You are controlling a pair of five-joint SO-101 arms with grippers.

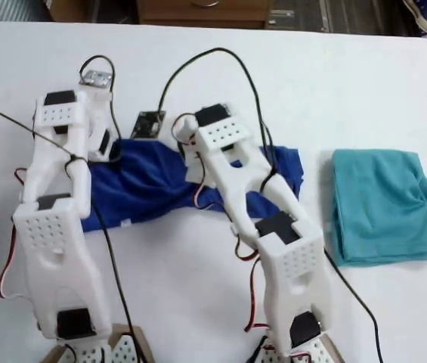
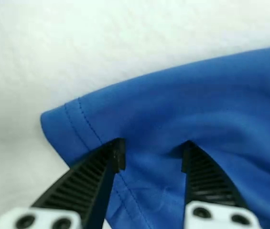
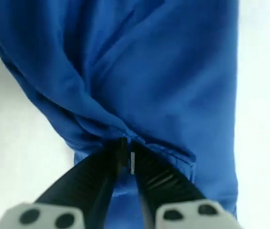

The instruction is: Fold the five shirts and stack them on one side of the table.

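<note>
A blue shirt (image 1: 149,185) lies crumpled across the middle of the white table, partly under both arms. My left gripper (image 2: 152,155) is open, its fingertips (image 2: 117,153) pressed down on the cloth just behind a hemmed corner (image 2: 63,121). In the high view it sits at the shirt's left end (image 1: 104,144). My right gripper (image 3: 127,155) is shut on a bunched fold of the blue shirt (image 3: 163,71), toward the shirt's near edge. A folded teal shirt (image 1: 383,206) rests on the right side of the table.
Black cables (image 1: 228,57) loop over the table behind the arms. A small dark board (image 1: 146,123) and a metal part (image 1: 96,77) on my arms show just beyond the shirt. The table's far edge (image 1: 273,29) runs along the top; bare white table (image 1: 183,280) lies between the arm bases.
</note>
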